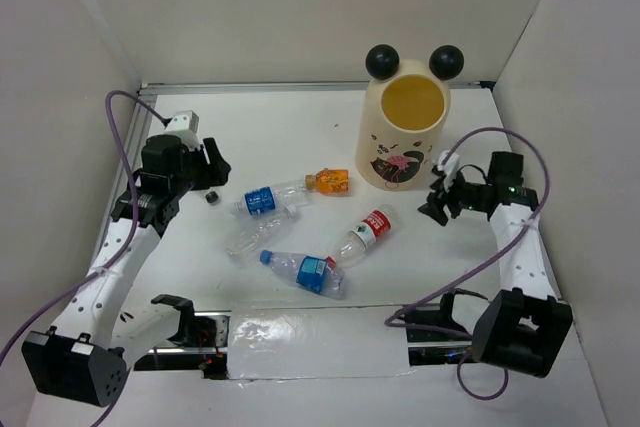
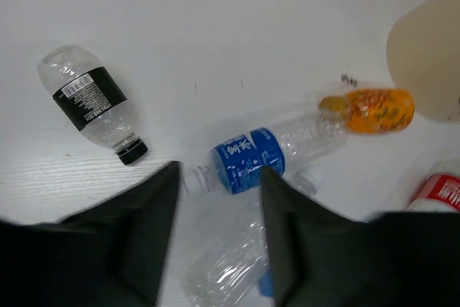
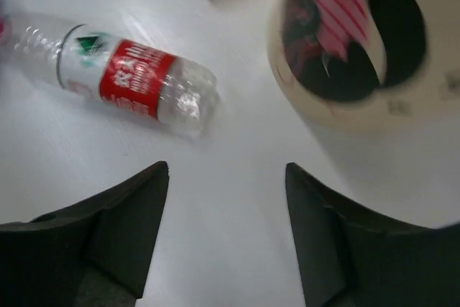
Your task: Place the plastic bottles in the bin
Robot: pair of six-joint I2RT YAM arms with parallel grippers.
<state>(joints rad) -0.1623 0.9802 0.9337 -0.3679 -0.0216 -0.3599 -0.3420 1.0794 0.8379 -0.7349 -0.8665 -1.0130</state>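
The cream bin [image 1: 374,137] with two black ball ears stands at the back right; it also shows in the right wrist view [image 3: 402,116] and the left wrist view [image 2: 424,55]. Several bottles lie on the table: an orange-filled one [image 1: 330,181] [image 2: 374,110], a blue-label one [image 1: 268,199] [image 2: 248,159], a crumpled clear one [image 1: 248,239], a red-label one [image 1: 365,235] [image 3: 133,80], a blue-cap one [image 1: 305,270], and a black-label one [image 2: 90,102]. My left gripper [image 1: 205,172] [image 2: 218,170] is open and empty left of the blue-label bottle. My right gripper [image 1: 440,202] [image 3: 226,167] is open and empty, right of the bin's base.
White walls enclose the table on the left, back and right. A shiny taped strip [image 1: 300,332] runs along the near edge between the arm bases. In the top view only the black cap [image 1: 212,198] of the black-label bottle shows beside my left gripper.
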